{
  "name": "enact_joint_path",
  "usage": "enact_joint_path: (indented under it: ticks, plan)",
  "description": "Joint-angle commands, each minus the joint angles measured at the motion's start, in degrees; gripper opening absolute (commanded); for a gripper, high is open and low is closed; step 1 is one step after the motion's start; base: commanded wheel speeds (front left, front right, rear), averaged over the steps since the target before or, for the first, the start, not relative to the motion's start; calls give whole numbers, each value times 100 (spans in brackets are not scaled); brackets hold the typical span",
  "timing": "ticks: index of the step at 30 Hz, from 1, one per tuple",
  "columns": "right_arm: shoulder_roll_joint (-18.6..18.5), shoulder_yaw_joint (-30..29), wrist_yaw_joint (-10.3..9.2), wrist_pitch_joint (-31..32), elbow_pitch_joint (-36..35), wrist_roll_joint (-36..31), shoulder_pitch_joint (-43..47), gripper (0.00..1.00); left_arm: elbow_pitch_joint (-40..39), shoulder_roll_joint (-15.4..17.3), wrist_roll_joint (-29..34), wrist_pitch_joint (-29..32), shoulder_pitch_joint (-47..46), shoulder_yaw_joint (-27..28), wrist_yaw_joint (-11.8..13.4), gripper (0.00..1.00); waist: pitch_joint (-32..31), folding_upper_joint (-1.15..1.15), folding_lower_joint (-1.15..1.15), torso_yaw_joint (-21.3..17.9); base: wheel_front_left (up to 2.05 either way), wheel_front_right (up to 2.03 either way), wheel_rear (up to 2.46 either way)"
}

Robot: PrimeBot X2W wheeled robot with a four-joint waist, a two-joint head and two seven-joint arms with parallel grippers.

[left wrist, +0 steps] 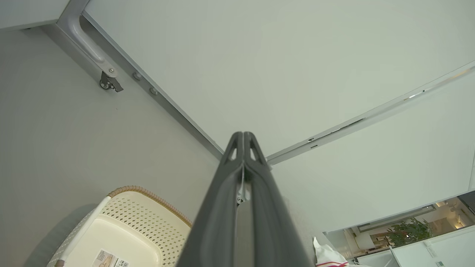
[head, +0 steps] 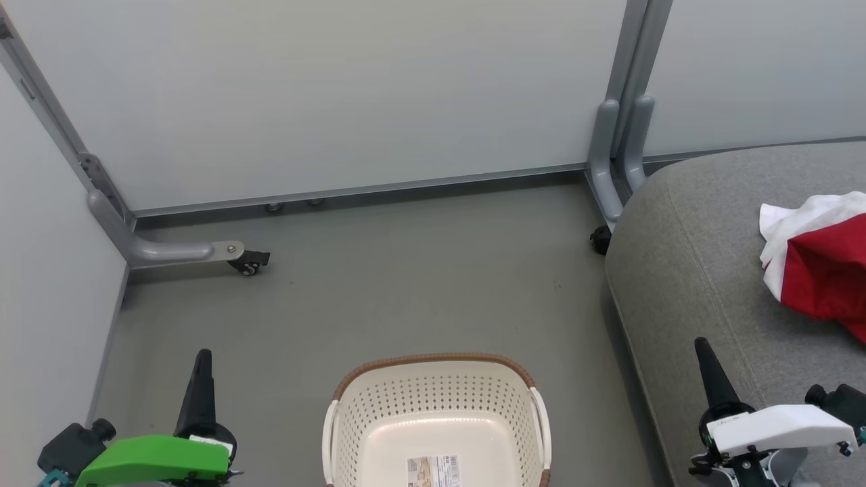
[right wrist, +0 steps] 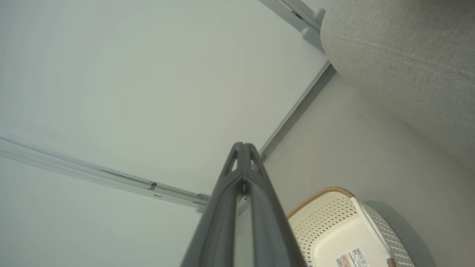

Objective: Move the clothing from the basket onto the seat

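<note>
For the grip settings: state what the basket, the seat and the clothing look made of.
The basket: probably moulded plastic, cream, faintly glossy, pierced with rows of holes; its brown rim looks woven. The seat: grey textile upholstery, matte, with a stitched seam. The clothing: soft red and white fabric, lying crumpled in folds.

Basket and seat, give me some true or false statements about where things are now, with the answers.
1. The basket holds clothing. False: its visible inside holds just a label; the clothing lies on the seat.
2. The left gripper and right gripper are both shut. True.
3. The basket stands on the seat. False: it stands on the floor beside it.
4. The clothing is red and white. True.
</note>
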Motion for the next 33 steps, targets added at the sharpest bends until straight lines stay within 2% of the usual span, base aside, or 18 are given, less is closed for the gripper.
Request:
enact_joint_path:
  ticks: [1, 33]
  plan:
    - [-50, -36, -1, 36, -22, 162, -158, 0, -20, 46, -168, 37, -196, 39, -38, 0, 8, 0, 0, -1, 0, 0, 0]
    - [-42, -249, -2, 487, 140, 1706, -448, 0, 205, 29, -1852, 493, -533, 317, -77, 0, 165, 0, 0, -18, 0, 0, 0]
